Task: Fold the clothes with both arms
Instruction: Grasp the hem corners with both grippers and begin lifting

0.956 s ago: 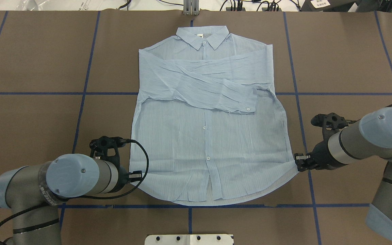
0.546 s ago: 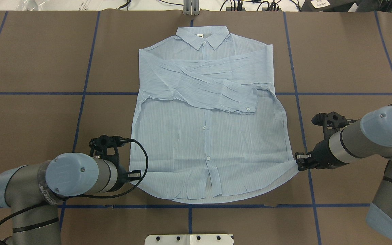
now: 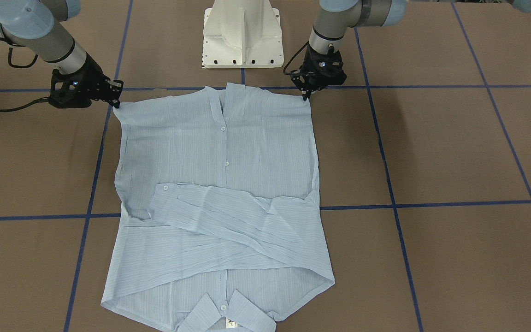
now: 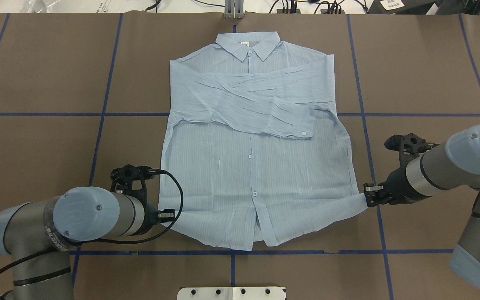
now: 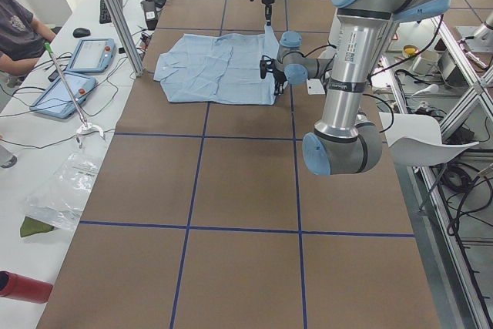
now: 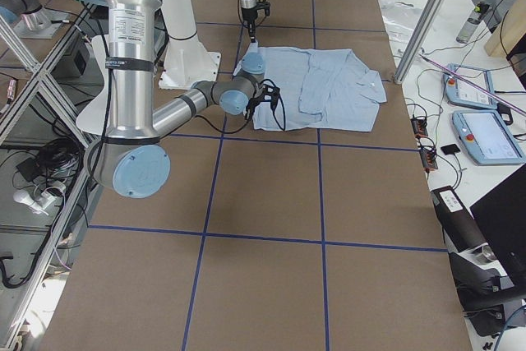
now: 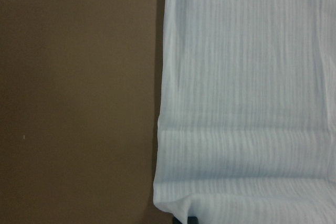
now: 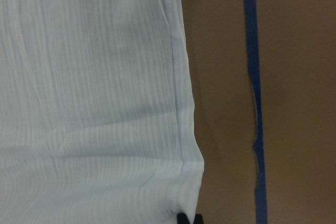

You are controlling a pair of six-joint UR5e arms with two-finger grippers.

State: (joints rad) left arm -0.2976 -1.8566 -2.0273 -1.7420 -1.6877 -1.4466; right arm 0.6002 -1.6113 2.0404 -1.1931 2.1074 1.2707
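Note:
The pale blue striped shirt (image 4: 252, 166) lies flat on the brown table, collar (image 4: 248, 43) at the far side and both sleeves folded across the chest. My left gripper (image 4: 169, 215) is shut on the shirt's near-left hem corner. My right gripper (image 4: 367, 196) is shut on the near-right hem corner, which is pulled taut toward it. In the front-facing view the left gripper (image 3: 306, 94) and right gripper (image 3: 117, 102) pinch the two corners of the shirt (image 3: 219, 152). Both wrist views show striped fabric (image 7: 241, 103) (image 8: 94, 103) running up from the fingertips.
The white pedestal base (image 3: 242, 37) stands just behind the hem. Blue tape lines (image 4: 361, 83) cross the brown table. A metal post (image 4: 233, 10) stands at the far edge. Tablets (image 5: 88, 55) and a seated person (image 5: 19, 28) are beyond the far side.
The rounded near hem has drawn in and its two layers have come together. The right gripper has shifted slightly right and away from the robot with its corner. The left gripper barely moved.

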